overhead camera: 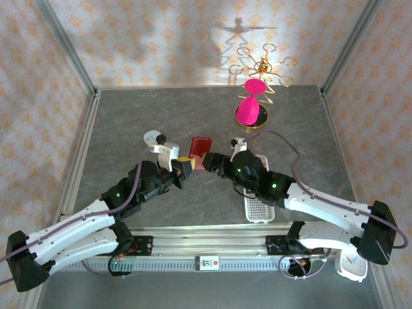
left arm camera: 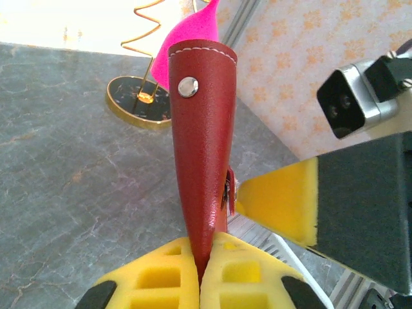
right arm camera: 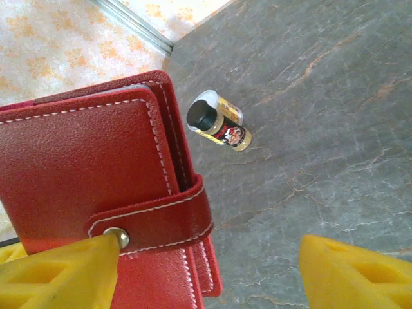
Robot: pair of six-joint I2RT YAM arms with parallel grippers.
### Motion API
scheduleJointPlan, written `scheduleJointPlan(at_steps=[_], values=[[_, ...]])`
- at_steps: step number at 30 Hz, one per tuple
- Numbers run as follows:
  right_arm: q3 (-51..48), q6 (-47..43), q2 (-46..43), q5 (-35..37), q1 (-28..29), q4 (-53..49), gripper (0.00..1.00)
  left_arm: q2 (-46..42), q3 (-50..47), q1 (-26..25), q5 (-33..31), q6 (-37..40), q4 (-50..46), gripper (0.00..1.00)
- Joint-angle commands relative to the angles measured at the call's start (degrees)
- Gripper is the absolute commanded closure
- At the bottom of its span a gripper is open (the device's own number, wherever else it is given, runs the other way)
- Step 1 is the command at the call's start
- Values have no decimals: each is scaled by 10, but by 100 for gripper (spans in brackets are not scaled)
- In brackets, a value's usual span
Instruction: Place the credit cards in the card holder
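The grey stone-patterned table carries little that matters here. A gold wire tree-shaped stand with pink felt pieces sits toward the far edge, right of the middle, and a long white slotted plastic tray lies closer to the near edge under the right arm.

Over the middle of the table the 2 arms meet at the small red leather-look folding card holder. The left tool is clamped tight on 1 edge of the card holder, so that it sticks out from the yellow pads, clear of the table. This probably steadies it for the other arm to work on. The right tool is spread wide, gripping nothing. 1 yellow fingertip presses at the strap of the card holder and the other is well apart over bare table.

The strap is fastened, its metal snap right at that fingertip, so unfastening it looks like the step in hand. Whether any cards are inside cannot be told.

A small black-capped bottle with a yellow label stands upright beyond
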Motion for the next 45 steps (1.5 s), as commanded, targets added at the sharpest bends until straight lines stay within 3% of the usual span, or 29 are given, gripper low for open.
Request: scheduleJointPlan(at_steps=[1,17,24,33,35,41,45], values=[[31,-9,8,-7,3,4,26,-7,-9,-5,4,12,35,100],[35,-26,38,2,2,-11,24,-14,-10,-4,0,14,53,100],[39,-32,55,97,3,-80,26,-17,-9,-5,-18,16,46,100],[38,-23,91,236,-12,-186,34,-31,-10,-5,-86,-6,29,100],[48,-17,67,218,-17,-198,36,-35,-4,-5,-78,-17,27,100],[-26,-78,-76,140,-22,-49,35,-43,-16,-4,-91,-32,38,100],[-67,-119,-152,32,-32,31,32,-35,3,-4,-66,-68,27,100]])
